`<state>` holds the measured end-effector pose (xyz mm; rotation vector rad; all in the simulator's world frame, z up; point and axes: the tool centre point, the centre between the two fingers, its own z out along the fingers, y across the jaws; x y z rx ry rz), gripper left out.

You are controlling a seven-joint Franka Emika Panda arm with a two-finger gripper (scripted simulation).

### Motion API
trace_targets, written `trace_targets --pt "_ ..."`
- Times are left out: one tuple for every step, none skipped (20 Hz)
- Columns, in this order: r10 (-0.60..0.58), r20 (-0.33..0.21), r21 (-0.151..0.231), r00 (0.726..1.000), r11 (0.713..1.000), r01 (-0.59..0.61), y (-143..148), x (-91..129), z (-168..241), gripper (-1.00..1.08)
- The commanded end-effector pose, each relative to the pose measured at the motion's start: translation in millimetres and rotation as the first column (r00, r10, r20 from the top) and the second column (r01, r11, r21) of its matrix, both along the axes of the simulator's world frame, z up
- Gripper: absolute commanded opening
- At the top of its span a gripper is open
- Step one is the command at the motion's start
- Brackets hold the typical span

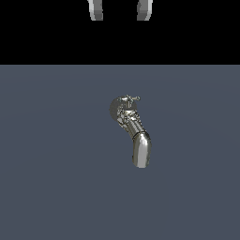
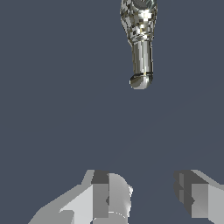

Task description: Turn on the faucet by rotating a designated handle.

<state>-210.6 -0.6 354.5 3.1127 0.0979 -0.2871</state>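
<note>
Claw (image 1: 120,10) at the exterior view's top centre, fingers apart, holding nothing. Below, mid-frame on the grey worktop (image 1: 47,164), one shiny chrome faucet (image 1: 133,133) with one small cross handle (image 1: 130,99), seemingly untouched.

The faucet (image 1: 132,131) stands mid-floor (image 1: 47,187), handle (image 1: 129,99) atop its body, well apart from the end effector (image 1: 120,9).

The exterior view is looking down on the faucet (image 1: 130,126) from afar; the wrist view is facing it nearer, at twelve o'clock, sharing the spout (image 2: 141,61).
</note>
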Motion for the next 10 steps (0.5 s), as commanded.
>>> trace_targets --pt "-0.020 0.024 0.028 0.999 0.999 0.020 -17.1 28.7 -17.9 0.29" --pt "0.012 0.030 0.006 0.999 1.000 -0.012 -25.3 40.3 -26.0 0.33" --pt "0.054 -0.002 -0.011 0.999 0.998 -0.054 -32.5 38.0 -50.5 0.25" --pt "0.139 -0.021 -0.041 0.990 0.989 -0.140 -23.1 41.4 -67.1 0.22" --pt "0.198 -0.005 -0.044 0.980 0.979 -0.198 -14.8 55.9 -72.0 0.17" --pt "0.209 0.061 -0.054 0.976 0.977 -0.205 -20.8 88.0 -56.2 0.17" --pt "0.270 0.044 -0.053 0.962 0.962 -0.268 -16.5 92.9 -73.2 0.00" --pt "0.293 0.063 -0.048 0.954 0.956 -0.291 -24.4 107.4 -77.9 0.03" --pt "0.349 0.071 -0.061 0.934 0.936 -0.345 -19.0 118.7 -87.9 0.19" --pt "0.361 0.054 -0.064 0.931 0.932 -0.357 5.2 116.5 -110.8 0.29"
